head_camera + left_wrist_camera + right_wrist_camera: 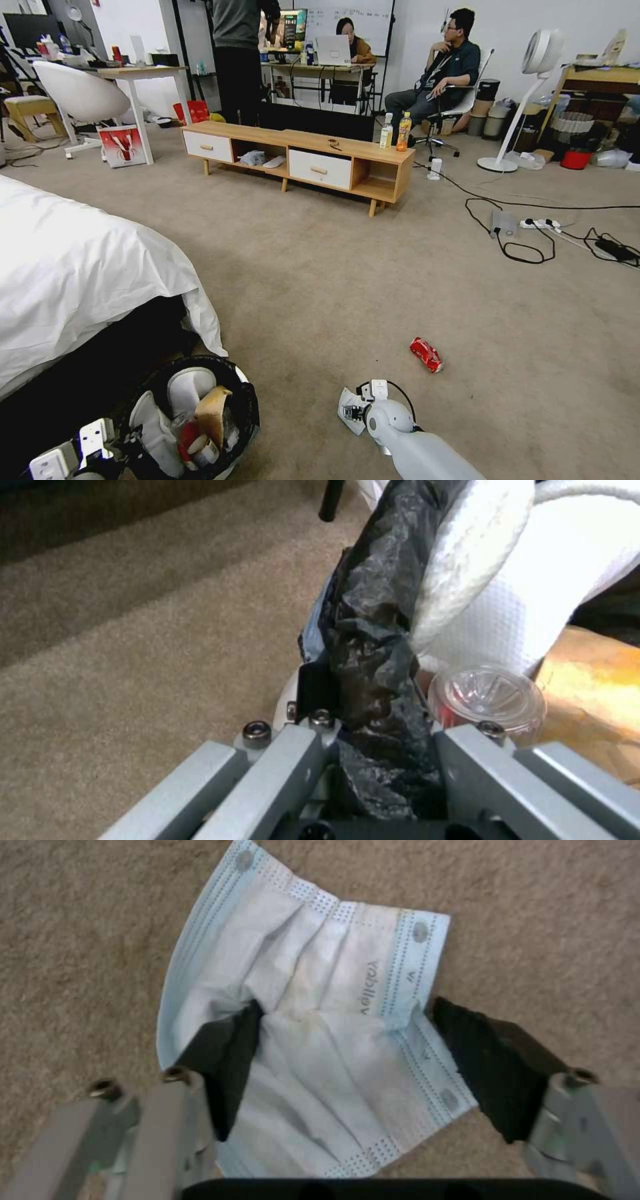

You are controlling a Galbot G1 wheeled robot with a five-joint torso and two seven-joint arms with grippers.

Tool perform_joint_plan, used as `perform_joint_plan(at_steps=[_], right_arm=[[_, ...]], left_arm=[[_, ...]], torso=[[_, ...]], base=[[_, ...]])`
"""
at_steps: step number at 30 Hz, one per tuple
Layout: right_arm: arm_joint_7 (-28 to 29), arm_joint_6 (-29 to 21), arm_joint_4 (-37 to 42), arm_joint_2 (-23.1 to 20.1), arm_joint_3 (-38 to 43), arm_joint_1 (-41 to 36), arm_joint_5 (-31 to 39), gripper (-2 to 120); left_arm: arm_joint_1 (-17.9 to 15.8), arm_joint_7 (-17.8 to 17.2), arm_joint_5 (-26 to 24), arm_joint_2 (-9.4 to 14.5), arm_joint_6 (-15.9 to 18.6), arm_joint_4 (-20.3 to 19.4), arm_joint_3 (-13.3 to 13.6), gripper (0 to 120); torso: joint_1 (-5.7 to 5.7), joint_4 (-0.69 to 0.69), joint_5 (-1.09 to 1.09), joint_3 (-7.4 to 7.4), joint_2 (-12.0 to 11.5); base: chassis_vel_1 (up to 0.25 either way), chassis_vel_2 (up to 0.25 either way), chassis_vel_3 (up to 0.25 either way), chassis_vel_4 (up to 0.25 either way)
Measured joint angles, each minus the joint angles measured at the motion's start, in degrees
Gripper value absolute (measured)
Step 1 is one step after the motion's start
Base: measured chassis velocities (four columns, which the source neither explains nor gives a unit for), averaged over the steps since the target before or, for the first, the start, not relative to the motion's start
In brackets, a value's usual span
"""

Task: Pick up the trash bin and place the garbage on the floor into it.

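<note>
**Head view: bin in the left jaws, right jaws around a face mask on the carpet**

Head view shows the small round white trash bin with a black bag over its rim [193, 420] at the lower left of the frame, beside the white-sheeted bed [80, 267]. The left gripper [373, 760] has its jaws clamped on that bagged rim, one jaw inside and one outside. White tissue [507, 595], a clear-lidded red cup [487, 695] and brown paper [593, 680] already lie in the bin.

At the bottom centre of the head view, the right gripper [347, 1040] reaches down to the beige short-pile carpet floor [373, 267]. Its jaws stand apart on either side of a pale blue pleated face mask [313, 1035], the pads touching and puckering the fabric but not yet shut on it.

A crushed red soda can [426, 354] lies on the carpet just above and to the right of that gripper.

The step in hand looks like grasping the mask. Next, the jaws probably need to pinch the thin cloth firmly before lifting, since flat fabric may slip; the can is still left to collect.
</note>
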Motion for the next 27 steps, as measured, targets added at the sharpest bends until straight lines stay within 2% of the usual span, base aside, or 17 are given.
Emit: perform_joint_plan(at_steps=[7,9,13,15,21,23,25,27], right_arm=[[-0.14,0.07,0.01,-0.14,-0.14,-0.54,-0.36,53],[-0.23,0.14,0.14,-0.33,-0.16,-1.01,-0.62,44],[-0.24,0.16,0.46,-0.56,-0.16,-1.27,-0.63,38],[-0.23,0.17,1.12,-0.97,-0.22,-1.63,-0.63,29],[-0.06,0.15,2.73,-1.47,-0.48,-2.35,-0.58,14],[0.0,0.01,3.24,-1.57,-0.73,-2.46,-0.48,12],[0.09,-0.48,4.34,-1.93,-1.18,-2.63,-0.15,2],[0.13,-0.65,4.73,-2.07,-1.3,-2.65,-0.06,0]], left_arm=[[-0.1,0.0,0.13,-0.12,0.0,0.03,0.12,3],[-0.17,-0.01,0.36,-0.2,0.0,0.07,0.36,3],[-0.23,-0.01,0.55,-0.25,0.0,0.11,0.48,3],[-0.28,-0.02,0.71,-0.36,0.0,0.12,0.66,3],[-0.33,-0.05,0.84,-0.48,0.0,0.12,0.83,3],[-0.35,-0.05,0.84,-0.48,0.0,0.11,0.85,3],[-0.36,-0.08,0.84,-0.41,0.0,0.1,0.78,3],[-0.39,-0.08,0.84,-0.35,0.0,0.1,0.7,3]], torso=[[0.0,0.01,0.0,0.0,-0.01],[0.0,0.01,0.02,0.0,-0.03],[0.0,0.02,0.03,0.01,-0.04],[0.01,0.02,0.07,0.03,-0.07],[0.02,0.02,0.08,0.06,-0.08],[0.02,0.04,0.11,0.06,-0.09],[0.02,0.08,0.13,0.06,-0.09],[0.02,0.08,0.14,0.07,-0.09]], base=[[0.0,0.0,0.0,0.0],[0.0,0.0,0.0,0.0],[0.0,0.0,0.0,0.0],[0.0,0.0,0.0,0.0],[0.0,0.0,0.0,0.0],[0.0,0.0,0.0,0.0],[0.0,0.0,0.0,0.0],[0.0,0.0,0.0,0.0]])
